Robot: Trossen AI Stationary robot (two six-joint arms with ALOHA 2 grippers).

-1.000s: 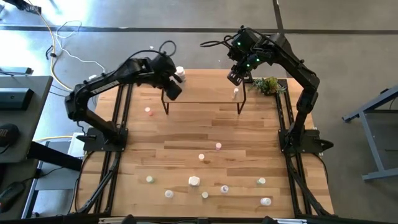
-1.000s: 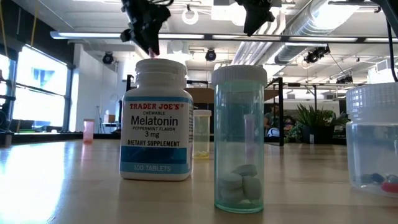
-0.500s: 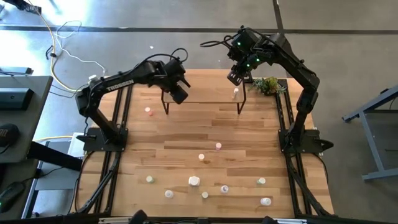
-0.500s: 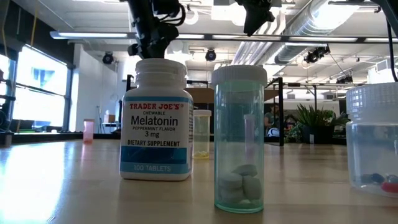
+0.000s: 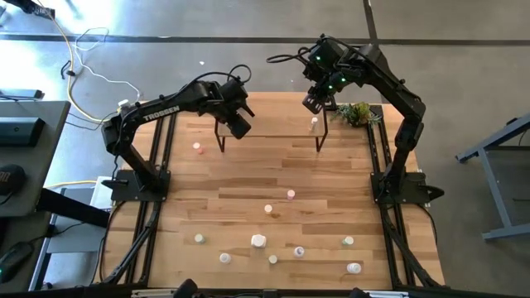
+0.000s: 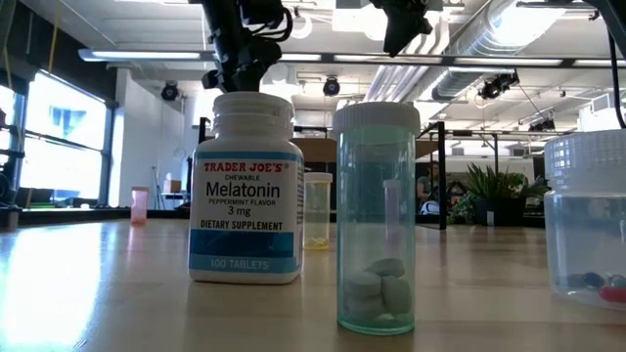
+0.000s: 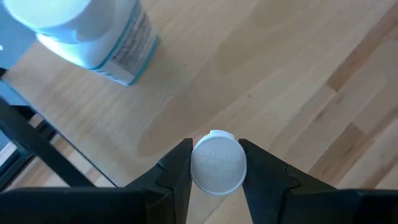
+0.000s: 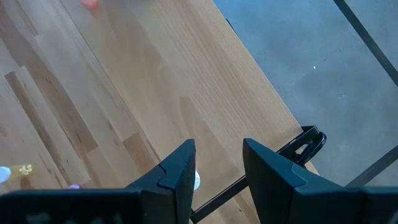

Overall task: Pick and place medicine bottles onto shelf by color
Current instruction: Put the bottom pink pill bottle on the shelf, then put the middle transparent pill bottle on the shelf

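Note:
The shelf (image 5: pixel 273 126) is a low light-wood board on black legs at the table's far middle. My left gripper (image 5: pixel 238 127) hangs over its left part, shut on a small white-capped bottle (image 7: pixel 216 163). A larger white bottle with a teal label (image 7: pixel 93 31) stands on the board beyond it. My right gripper (image 5: pixel 312 104) hovers open above the shelf's right end, nothing between its fingers (image 8: pixel 217 152); a tiny white bottle (image 5: pixel 314 124) stands on the board below it. More medicine bottles (image 5: pixel 259 241) are scattered near the table's front edge. My left gripper pinches the small bottle between its two fingers, at its white cap (image 7: pixel 205 163). The fingers come from above, slanting steeply down. The bottle stands upright in the hold over the shelf board (image 7: pixel 186 81); whether its base rests on the board I cannot tell.
A pink bottle (image 5: pixel 197 147) stands on the table left of the shelf, two more (image 5: pixel 291 194) at mid-table. A green plant (image 5: pixel 356 112) sits at the far right corner. In the low view a melatonin bottle (image 6: pixel 245 186) and a teal vial (image 6: pixel 377 220) stand close by.
My left gripper has come down and a little toward the table's right and near side, carrying the small bottle lower over the shelf's left part, then held still. It has stayed shut on the bottle.

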